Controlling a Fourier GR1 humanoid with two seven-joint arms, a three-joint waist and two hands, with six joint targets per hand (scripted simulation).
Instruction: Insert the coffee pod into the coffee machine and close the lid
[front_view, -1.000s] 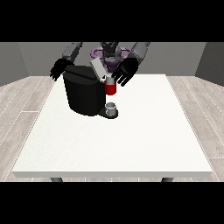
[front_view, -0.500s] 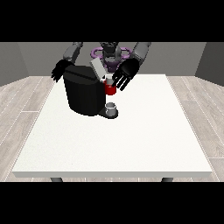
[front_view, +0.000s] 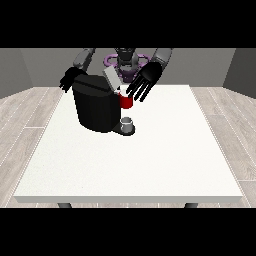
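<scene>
Robot hand above coffee machine

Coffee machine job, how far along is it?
Not finished. The coffee machine has its lid tilted up, so closing is left. The hand at the view's right hovers with straight fingers above a red thing at the machine. I can't tell whether the pod is in.

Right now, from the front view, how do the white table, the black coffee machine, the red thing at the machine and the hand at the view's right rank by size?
1. White table
2. Black coffee machine
3. Hand at the view's right
4. Red thing at the machine
</scene>
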